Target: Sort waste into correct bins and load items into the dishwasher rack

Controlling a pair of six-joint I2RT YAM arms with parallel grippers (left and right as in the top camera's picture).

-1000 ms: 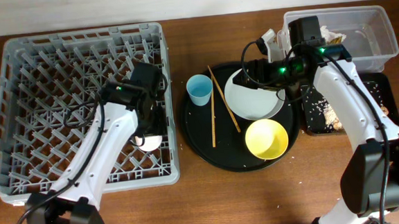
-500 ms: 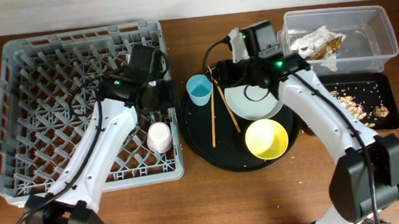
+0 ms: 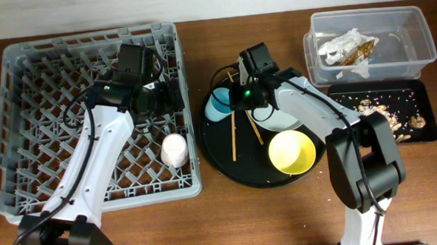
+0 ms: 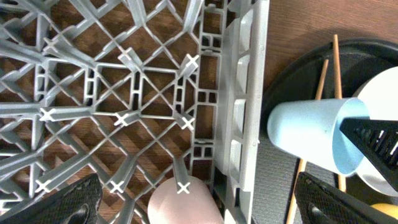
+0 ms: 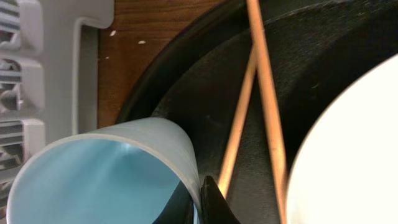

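Observation:
My right gripper point(image 3: 236, 100) is shut on the rim of the light blue cup point(image 3: 219, 103), which tilts on the round black tray; in the right wrist view the fingertips point(image 5: 211, 202) pinch the cup's wall point(image 5: 106, 168). My left gripper point(image 3: 165, 99) hangs open above the right side of the grey dishwasher rack point(image 3: 20, 112), holding nothing. The pink cup point(image 3: 174, 149) stands upside down in the rack, seen below and between the spread left fingers point(image 4: 68, 202). The chopsticks point(image 3: 233, 133), white plate point(image 3: 283, 120) and yellow bowl point(image 3: 292, 151) lie on the round tray.
The round black tray point(image 3: 229, 164) sits right of the rack. A clear tub point(image 3: 412, 50) at the back right holds crumpled napkins point(image 3: 343, 48). In front of it a black rectangular tray point(image 3: 422, 91) holds food scraps point(image 3: 389, 116).
The right arm swung left from the clear tub to the blue cup and shut on its rim. The left gripper let go of the pink cup, opened wide and drew back toward the rack's far side.

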